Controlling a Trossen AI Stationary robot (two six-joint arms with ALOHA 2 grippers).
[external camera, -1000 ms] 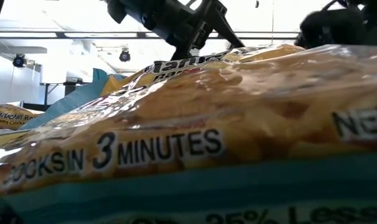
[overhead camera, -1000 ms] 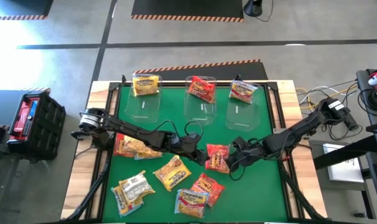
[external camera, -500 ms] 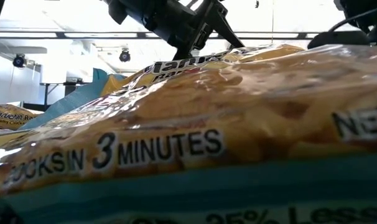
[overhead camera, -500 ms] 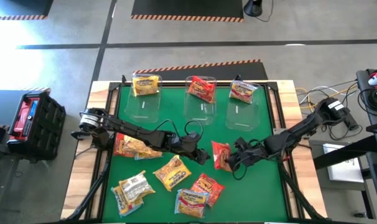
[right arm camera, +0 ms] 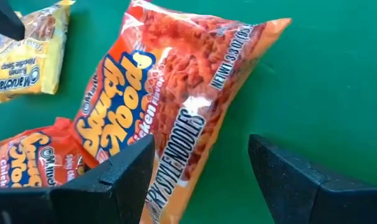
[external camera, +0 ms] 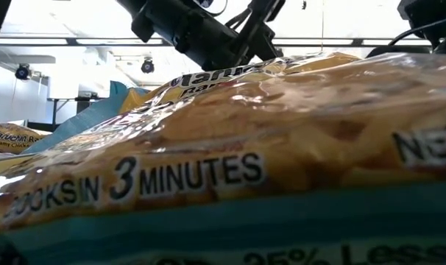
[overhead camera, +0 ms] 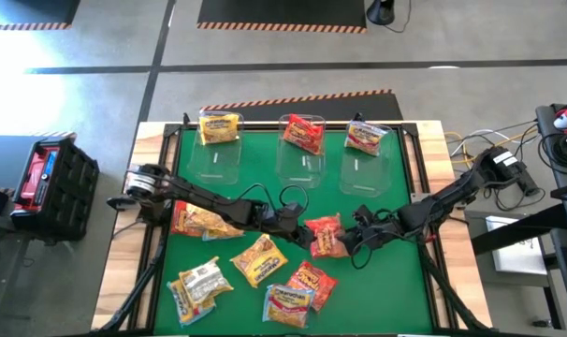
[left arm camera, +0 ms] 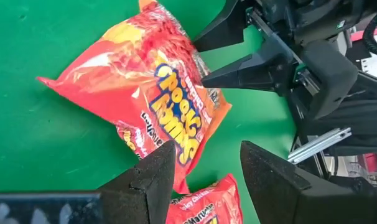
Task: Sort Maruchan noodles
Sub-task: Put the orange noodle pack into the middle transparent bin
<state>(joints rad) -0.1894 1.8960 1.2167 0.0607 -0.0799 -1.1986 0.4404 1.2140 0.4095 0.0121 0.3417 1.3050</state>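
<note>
A red Maruchan noodle packet [overhead camera: 323, 235] lies on the green mat at the table's middle, between my two grippers. My left gripper [overhead camera: 300, 231] stands open at the packet's left end, with a packet corner [left arm camera: 178, 176] just inside its fingers. My right gripper [overhead camera: 351, 236] is open at the packet's right side, and the packet [right arm camera: 176, 93] reaches back between its fingers. Several other noodle packets lie loose on the near half of the mat [overhead camera: 258, 258]. My left gripper's fingers [left arm camera: 152, 177] stand beside the red packet's corner; I cannot tell whether they touch it. My right gripper's two fingertips [left arm camera: 204, 79] reach the packet's long crimped edge [left arm camera: 198, 70], slanting down from the table's right. Whether they press on it cannot be told.
Three clear bins stand along the far edge, holding a yellow packet [overhead camera: 219, 126], a red one [overhead camera: 302, 133] and a red-and-orange one [overhead camera: 366, 138]. Loose packets lie at near left [overhead camera: 199, 283] and near centre [overhead camera: 290, 301]. One yellow packet [external camera: 223, 162] fills the low view.
My right gripper has sunk toward the mat beside the red packet. The packet stood narrower, tipped on edge, half a second ago. It now lies flatter and a little nearer my left gripper.
</note>
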